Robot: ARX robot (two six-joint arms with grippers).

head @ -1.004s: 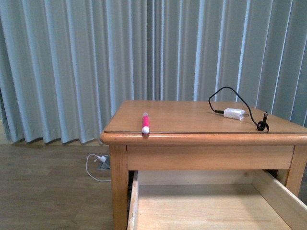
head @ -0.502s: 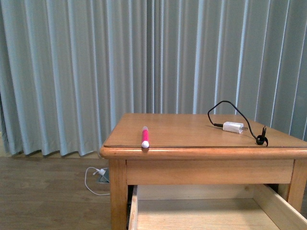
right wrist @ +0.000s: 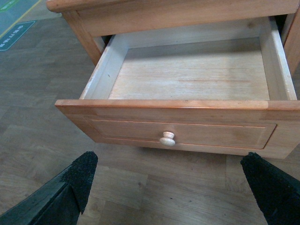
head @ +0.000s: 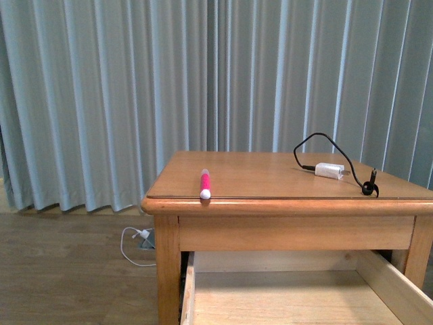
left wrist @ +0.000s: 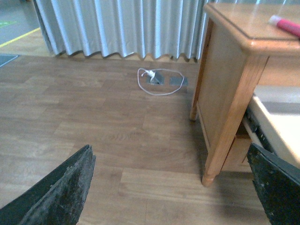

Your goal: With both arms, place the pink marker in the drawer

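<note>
The pink marker (head: 205, 183) lies on the table top near its front left edge, white end toward me; the left wrist view catches part of the marker (left wrist: 286, 26) at the table's edge. Below the top, the drawer (head: 188, 291) stands pulled out, its pale inside bare. In the right wrist view the drawer front (right wrist: 211, 133) with its round knob (right wrist: 167, 138) faces my right gripper (right wrist: 168, 183), which is open over the floor. My left gripper (left wrist: 171, 178) is open above the floor beside the table's left side. Neither arm shows in the front view.
A white charger block (head: 329, 170) with a black cable lies on the table's right side. A white cord (left wrist: 152, 82) lies on the wooden floor by the curtain (head: 101, 101). The table leg (left wrist: 220, 136) stands close to my left gripper.
The front view has shifted slightly, so the table and drawer sit a little lower in the picture. The marker and charger lie where they were.
</note>
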